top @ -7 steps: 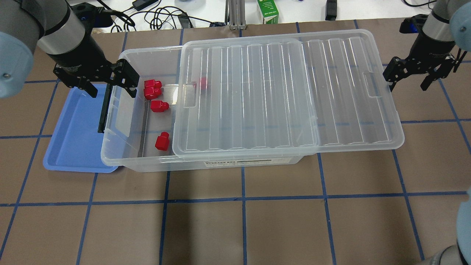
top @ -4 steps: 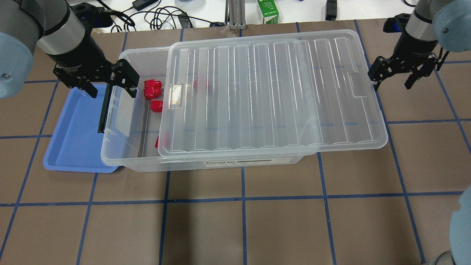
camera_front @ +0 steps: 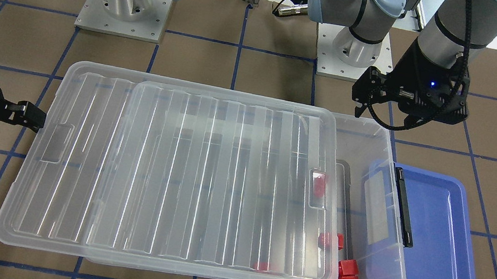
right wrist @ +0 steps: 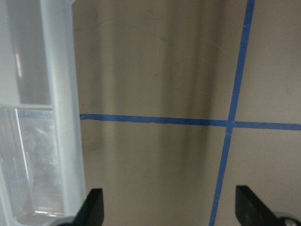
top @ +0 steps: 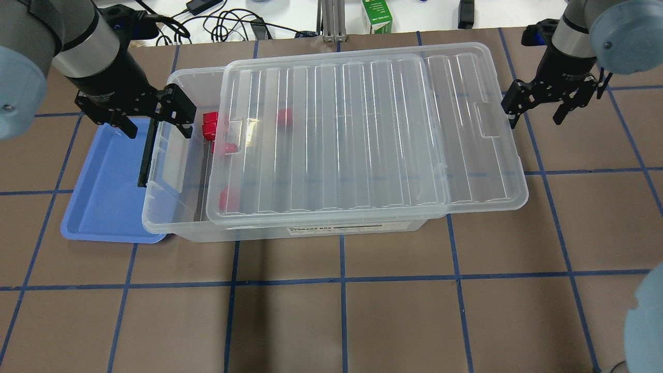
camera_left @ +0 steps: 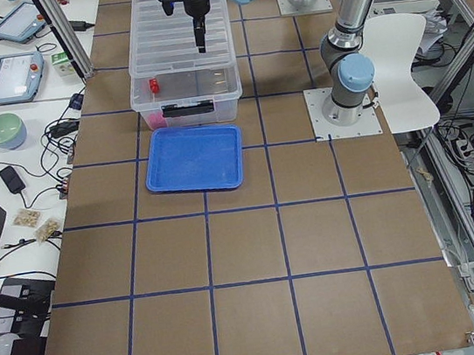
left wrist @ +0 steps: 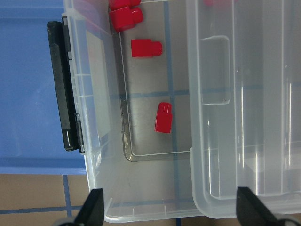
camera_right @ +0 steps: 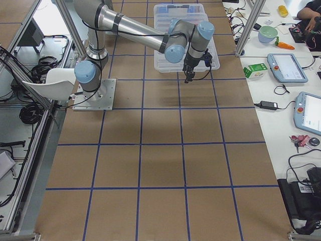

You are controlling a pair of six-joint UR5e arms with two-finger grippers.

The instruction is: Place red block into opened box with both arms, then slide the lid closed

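Observation:
The clear box lies across the table's middle with several red blocks inside at its left end. The ribbed lid rests on top, shifted right, so that a strip at the left stays uncovered and its right end overhangs. Some blocks show in the uncovered strip, others through the lid. My right gripper is open, one finger against the lid's right short edge. My left gripper hangs open over the box's far left corner, near the black bar, holding nothing.
A blue tray sits partly under the box's left end. Cables and a green carton lie beyond the far table edge. Bare brown, blue-taped table surface stretches in front of the box.
The lid has slid left over the box, with my right gripper following behind its right edge. More red blocks are now under the lid. My left gripper has not moved.

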